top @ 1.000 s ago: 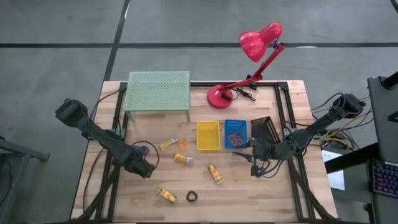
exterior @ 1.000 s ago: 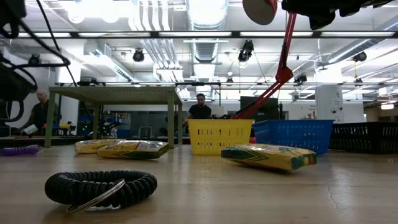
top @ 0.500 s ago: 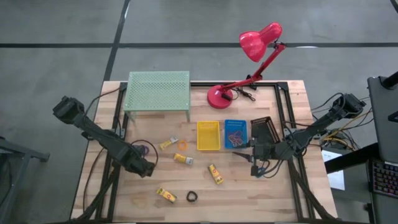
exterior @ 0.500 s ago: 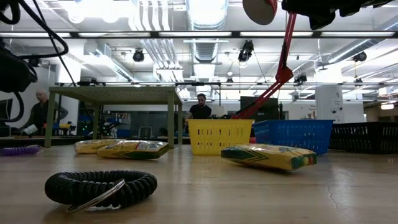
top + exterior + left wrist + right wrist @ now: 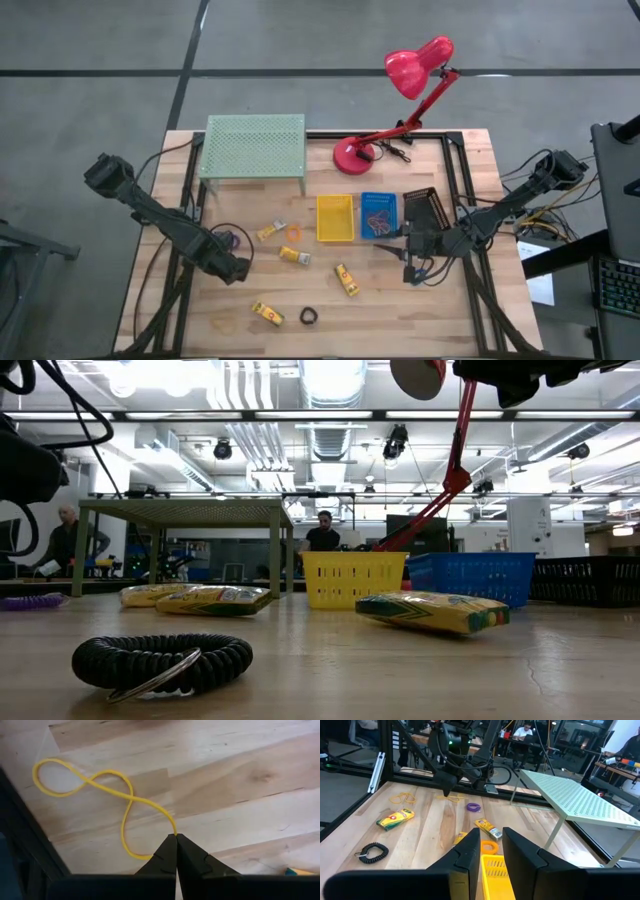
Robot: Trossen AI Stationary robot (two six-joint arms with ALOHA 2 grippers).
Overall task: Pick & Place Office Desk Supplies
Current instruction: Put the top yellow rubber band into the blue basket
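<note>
L gripper [image 5: 238, 270]: over the wooden table [image 5: 480, 330] at its 8 o'clock part; fingers pressed tight together. In the L wrist view the tips [image 5: 176, 851] meet right at the end of a thin yellow rubber-band loop [image 5: 100, 795] lying twisted flat on the wood; cannot tell if it's pinched or just touched.
R gripper [image 5: 411, 262]: 4 o'clock part of table, just beside the bins; fingers [image 5: 470, 851] partly apart, nothing between them.
Yellow crayon packets: four flat on the wood, approx centre to 6 o'clock, e.g. one [image 5: 347, 279] at 5 o'clock of the yellow bin, one [image 5: 267, 313] near the front edge.
Black coiled ring [image 5: 309, 317]: 6 o'clock edge, beside that front packet.
Purple coiled ring [image 5: 231, 240]: 12 o'clock of L gripper, close by.
Orange band loop [image 5: 294, 232]: between two packets, left of bins.
Yellow plastic bin [image 5: 334, 218]: table centre.
Blue plastic bin [image 5: 378, 215]: just off yellow bin's 3 o'clock side, w/ thin loops inside.
Black bin [image 5: 425, 208]: 3 o'clock of the blue one.
</note>
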